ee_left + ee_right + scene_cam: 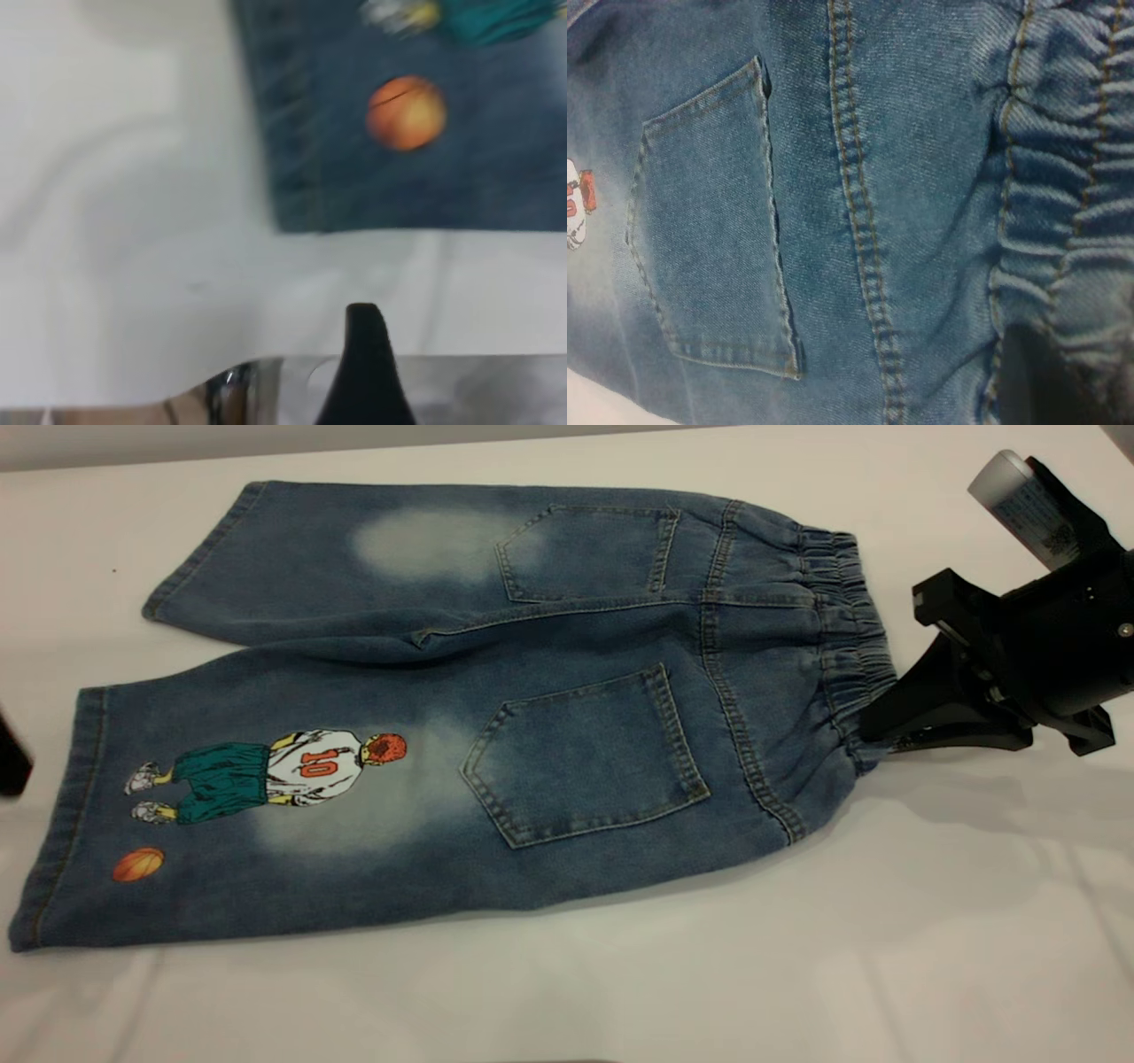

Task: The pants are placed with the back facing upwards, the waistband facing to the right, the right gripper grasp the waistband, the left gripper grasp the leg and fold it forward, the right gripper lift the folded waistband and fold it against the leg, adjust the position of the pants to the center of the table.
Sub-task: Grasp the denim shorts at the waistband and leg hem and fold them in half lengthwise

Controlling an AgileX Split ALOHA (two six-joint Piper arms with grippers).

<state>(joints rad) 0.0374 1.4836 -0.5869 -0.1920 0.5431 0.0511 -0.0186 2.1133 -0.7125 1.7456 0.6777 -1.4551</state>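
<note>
Blue denim pants (461,717) lie flat on the white table (930,921), waistband (850,646) pinched by the right gripper (873,731); the left gripper (365,354), finger spread unclear, hovers beside the printed leg (221,815).

Just a plain white table (567,992) with soft shadows, and a greyish strip past its far edge.

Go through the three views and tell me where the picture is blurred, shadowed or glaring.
Exterior view: mostly sharp; the right gripper at the waistband casts soft grey shadows on the table; the top corners dim slightly. Left wrist view: smeared with blur, so the pants and orange ball look soft; a black finger intrudes. Right wrist view: close, the denim mostly clear, with a dark, blurred gripper finger near one corner.
</note>
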